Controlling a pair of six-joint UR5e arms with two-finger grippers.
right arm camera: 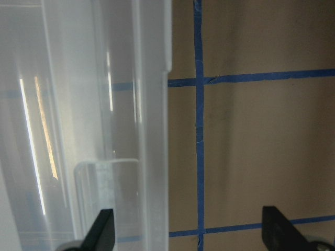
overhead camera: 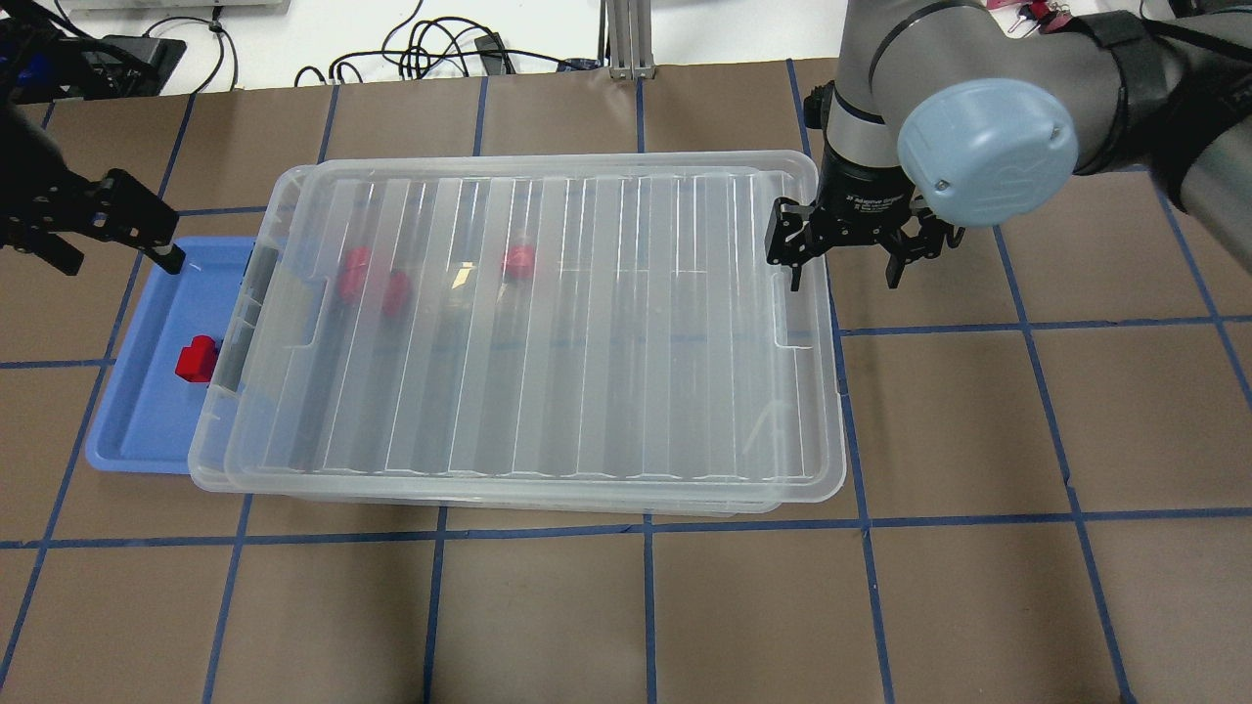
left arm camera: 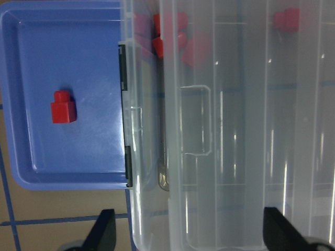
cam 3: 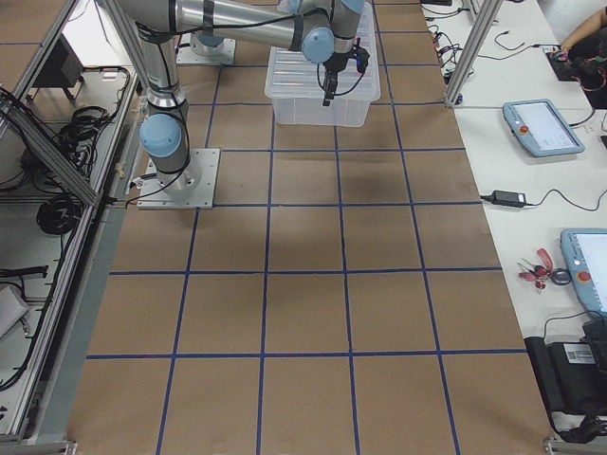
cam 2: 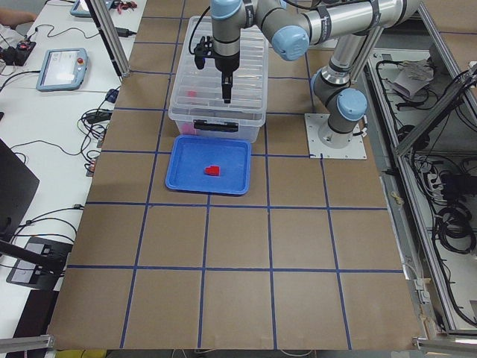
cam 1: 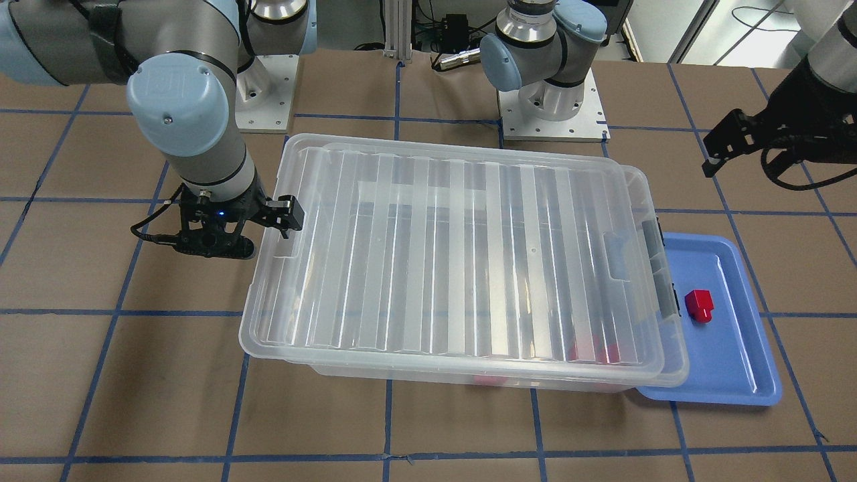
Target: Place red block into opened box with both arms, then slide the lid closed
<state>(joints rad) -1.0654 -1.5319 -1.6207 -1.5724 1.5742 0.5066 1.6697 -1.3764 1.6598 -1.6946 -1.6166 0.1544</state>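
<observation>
Nearest the robot, the red block (overhead camera: 196, 358) lies on the blue tray (overhead camera: 137, 430) at the left end of the box (overhead camera: 205, 471), not yet inside. The lid (overhead camera: 587, 323) covers nearly the whole box, so you will likely need it slid right first. Farther back, your left gripper (overhead camera: 119, 262) hangs spread and empty near the tray, probably staged for the block. Your right gripper (overhead camera: 843, 277), also spread, sits at the lid's right rim. The right wrist view shows you that rim lying between its fingers.
</observation>
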